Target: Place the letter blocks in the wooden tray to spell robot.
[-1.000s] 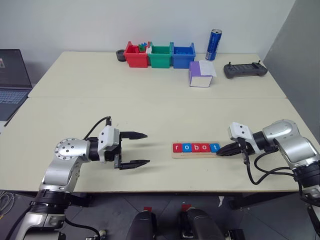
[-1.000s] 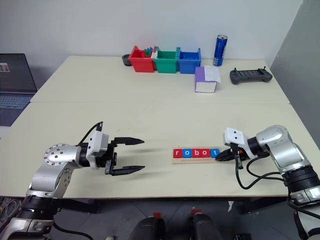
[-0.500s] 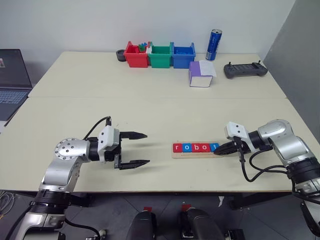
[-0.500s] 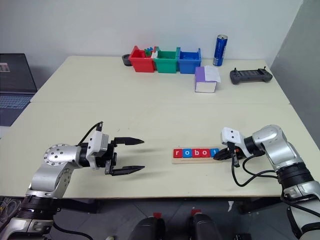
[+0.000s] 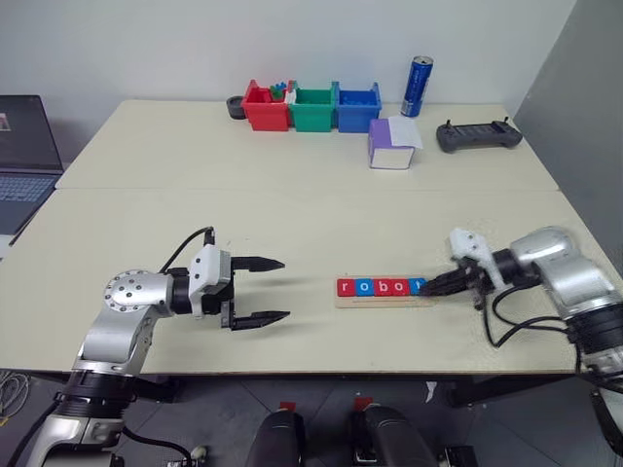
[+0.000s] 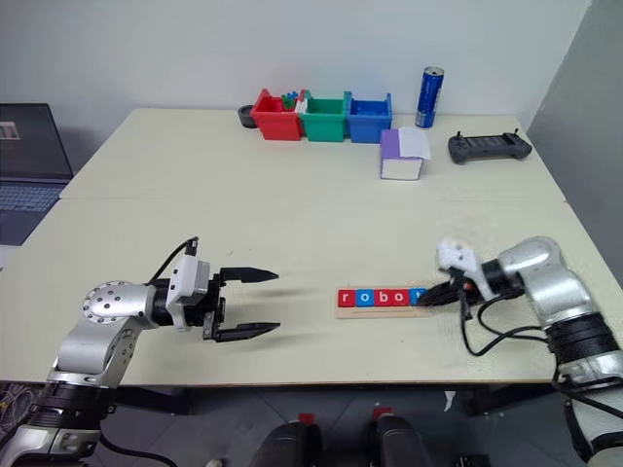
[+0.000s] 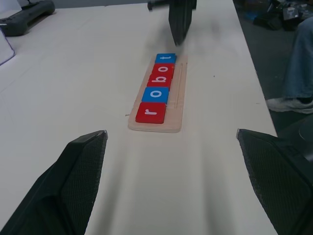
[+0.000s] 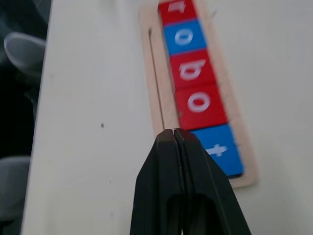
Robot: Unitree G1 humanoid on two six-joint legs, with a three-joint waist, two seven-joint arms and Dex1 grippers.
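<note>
Five red and blue square letter tiles (image 5: 381, 286) spell robot along pale wooden tray (image 7: 176, 107), its long axis left-right; shut, empty right claw (image 5: 429, 289) at its right end, left claw (image 5: 265, 290) wide open, empty, farther.

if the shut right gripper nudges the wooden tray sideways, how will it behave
The wooden tray looks thin, flat and stiff, so it probably slides rather than tips. It seems light; the letter blocks lie loose in a shallow groove and might shift or hop out.
</note>
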